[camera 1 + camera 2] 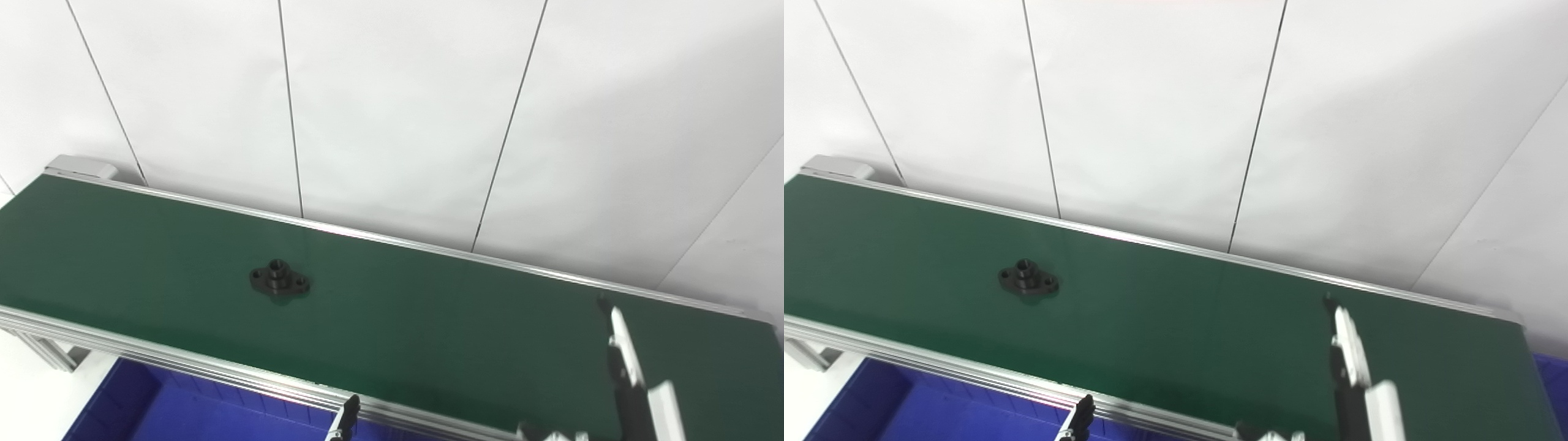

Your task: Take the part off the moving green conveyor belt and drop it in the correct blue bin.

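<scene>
right hand (631, 380) fingers apart, empty, belt's right end | part (279, 279) mid-belt (429, 324), well apart

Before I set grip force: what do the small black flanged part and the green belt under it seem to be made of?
The small black flanged part looks like metal with a dark matte coating, perhaps black oxide: crisp drilled holes, a raised hub, faint sheen. Moulded plastic cannot be ruled out. The green conveyor belt looks like smooth rubber or PVC, showing a soft, low-gloss reflection.
</scene>
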Tool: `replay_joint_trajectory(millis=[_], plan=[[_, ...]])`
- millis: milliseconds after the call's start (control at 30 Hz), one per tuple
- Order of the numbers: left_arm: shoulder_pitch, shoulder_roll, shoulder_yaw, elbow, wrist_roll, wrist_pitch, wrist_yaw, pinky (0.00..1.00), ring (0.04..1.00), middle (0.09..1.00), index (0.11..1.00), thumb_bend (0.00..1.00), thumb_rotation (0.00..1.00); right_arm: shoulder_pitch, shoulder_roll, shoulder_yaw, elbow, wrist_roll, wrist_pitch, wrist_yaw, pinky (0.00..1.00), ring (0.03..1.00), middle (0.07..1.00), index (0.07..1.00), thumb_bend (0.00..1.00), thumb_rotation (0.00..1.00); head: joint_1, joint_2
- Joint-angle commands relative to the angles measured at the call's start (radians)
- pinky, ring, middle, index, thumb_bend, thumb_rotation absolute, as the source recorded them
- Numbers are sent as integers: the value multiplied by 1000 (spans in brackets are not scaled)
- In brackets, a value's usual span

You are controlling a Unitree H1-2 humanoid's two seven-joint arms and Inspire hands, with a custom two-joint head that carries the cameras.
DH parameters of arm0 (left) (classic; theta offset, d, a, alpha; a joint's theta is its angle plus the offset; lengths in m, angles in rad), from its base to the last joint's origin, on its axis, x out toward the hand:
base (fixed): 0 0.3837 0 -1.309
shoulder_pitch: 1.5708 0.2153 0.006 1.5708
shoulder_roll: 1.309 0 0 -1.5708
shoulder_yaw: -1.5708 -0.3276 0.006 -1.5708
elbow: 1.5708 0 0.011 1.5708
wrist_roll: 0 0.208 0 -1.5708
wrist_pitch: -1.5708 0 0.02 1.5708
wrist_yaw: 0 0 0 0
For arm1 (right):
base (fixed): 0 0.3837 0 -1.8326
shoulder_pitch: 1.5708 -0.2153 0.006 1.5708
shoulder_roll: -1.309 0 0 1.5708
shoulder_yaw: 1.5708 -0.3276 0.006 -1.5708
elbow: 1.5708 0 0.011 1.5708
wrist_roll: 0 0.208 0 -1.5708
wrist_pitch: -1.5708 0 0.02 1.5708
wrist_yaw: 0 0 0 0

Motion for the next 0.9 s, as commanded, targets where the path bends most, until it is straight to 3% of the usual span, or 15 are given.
replay_joint_trajectory(millis=[0, 200, 400, 567, 867], plan=[[14, -17, -6, -38, -3, -34, -14, 1000, 1000, 1000, 1000, 586, 1000, -46, -15, -1, -31, -21, 51, 25, 904, 994, 1000, 982, 970, 688, -1, 3], [17, -24, 0, -41, 6, -35, -22, 1000, 1000, 1000, 1000, 569, 1000, -179, -47, 27, -31, -48, 173, 115, 837, 944, 970, 917, 984, 676, -1, 3], [8, -31, 1, -35, 29, -37, -16, 1000, 1000, 1000, 1000, 587, 1000, -328, -48, 105, 38, -186, 256, 179, 775, 896, 933, 872, 1000, 683, 4, 2], [5, -30, -2, -34, 47, -38, -7, 1000, 1000, 1000, 1000, 570, 1000, -422, -38, 163, 133, -234, 296, 204, 685, 829, 894, 885, 1000, 670, 9, 4], [3, -42, -8, -28, 58, -38, -8, 1000, 1000, 1000, 1000, 622, 1000, -603, -1, 264, 355, -290, 332, 198, 690, 818, 865, 866, 1000, 674, 31, 7]])
